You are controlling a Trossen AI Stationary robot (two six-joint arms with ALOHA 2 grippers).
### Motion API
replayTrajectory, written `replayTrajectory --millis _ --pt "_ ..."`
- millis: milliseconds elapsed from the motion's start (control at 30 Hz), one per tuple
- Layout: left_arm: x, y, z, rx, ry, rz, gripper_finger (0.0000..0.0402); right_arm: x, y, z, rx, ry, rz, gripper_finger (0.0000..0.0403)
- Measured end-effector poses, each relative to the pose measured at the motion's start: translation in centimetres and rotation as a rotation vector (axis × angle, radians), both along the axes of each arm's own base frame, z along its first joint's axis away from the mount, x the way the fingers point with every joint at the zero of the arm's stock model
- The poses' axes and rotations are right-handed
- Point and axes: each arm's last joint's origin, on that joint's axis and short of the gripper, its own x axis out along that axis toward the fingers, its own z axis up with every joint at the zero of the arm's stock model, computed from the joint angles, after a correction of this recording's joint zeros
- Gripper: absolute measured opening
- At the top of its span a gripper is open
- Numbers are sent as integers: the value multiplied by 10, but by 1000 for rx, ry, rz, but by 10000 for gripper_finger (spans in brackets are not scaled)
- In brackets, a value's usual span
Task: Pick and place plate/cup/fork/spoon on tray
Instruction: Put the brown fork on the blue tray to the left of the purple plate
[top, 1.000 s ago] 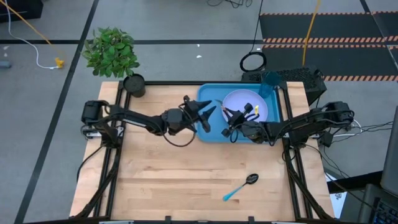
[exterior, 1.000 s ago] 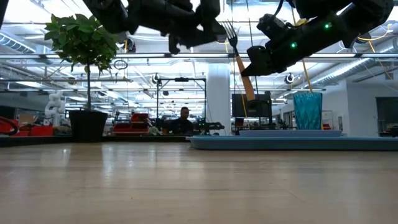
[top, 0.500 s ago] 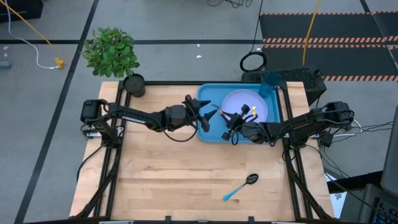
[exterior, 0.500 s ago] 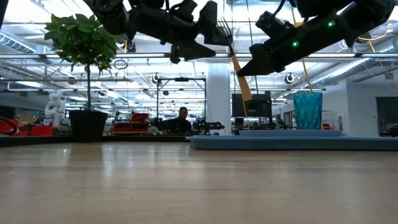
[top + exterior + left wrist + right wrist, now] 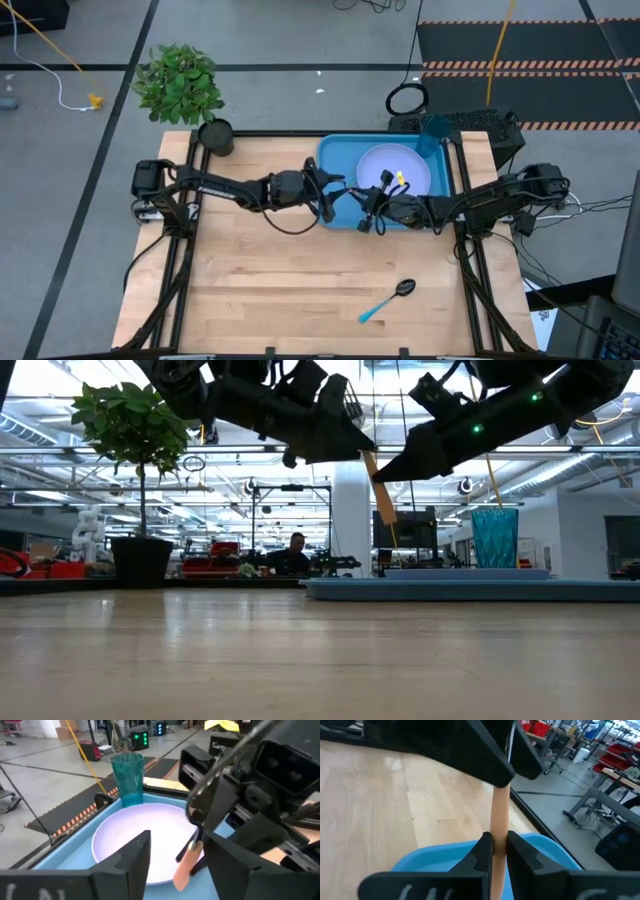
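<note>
The fork (image 5: 380, 495) with its orange handle hangs over the left part of the blue tray (image 5: 335, 150). My right gripper (image 5: 365, 208) is shut on it. My left gripper (image 5: 335, 195) is open, and its fingers stand on either side of the fork (image 5: 187, 862). I cannot tell whether they touch it. The tines show just above my left gripper's fingers in the low view. The lavender plate (image 5: 385, 165) lies in the tray. The teal cup (image 5: 435, 133) stands upright at the tray's far right corner. The blue-handled spoon (image 5: 385, 300) lies on the table near the front edge. My right gripper pinches the fork's orange handle (image 5: 499, 827) between its two fingers, which lie across the handle. The fork is lifted clear of the tray, steeply tilted, with the handle's free end (image 5: 390, 532) hanging lowest.
A potted green plant (image 5: 180, 85) stands at the table's far left corner. The bare wooden table top (image 5: 260, 290) stretches across the left and near parts. People and shelving show in the room beyond the table in the low view.
My left gripper has come down, turned, and closed in on the fork, so its open fingers now stand on either side of it. My right gripper has shifted slightly toward the left and near side, keeping hold. The fork has come down a little.
</note>
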Motion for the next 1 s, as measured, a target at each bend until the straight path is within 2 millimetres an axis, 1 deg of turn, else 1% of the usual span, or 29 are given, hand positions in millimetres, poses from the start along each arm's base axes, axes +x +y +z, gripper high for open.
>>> replayTrajectory --millis 133,333,400,467,533,600,733,833,900,1000 --pt "1 0 -4 4 20 -20 132 0 0 0 -1 -6 -8 20" --pt "1 4 0 36 -11 -31 35 0 -1 1 -2 -12 -31 20" --pt "2 7 3 42 -47 -78 15 0 -1 2 -6 -22 -36 20" --pt "2 10 7 39 -92 -124 12 0 -1 2 -8 -18 -31 20" --pt "2 13 9 38 -108 -153 13 0 -1 2 -9 -12 -31 20" --pt "1 16 9 38 -110 -170 6 0 -1 2 -14 -10 -28 20" --pt "1 22 8 17 -102 -205 6 -1 -1 3 -9 -14 -28 20" --pt "0 24 4 -3 -61 -212 7 -1 -1 3 -9 -16 -25 16" --pt "-1 26 2 -3 -33 -218 11 -1 -2 3 -8 -18 -26 16" --pt "-1 26 1 11 -23 -261 31 0 -4 3 13 -20 12 15"
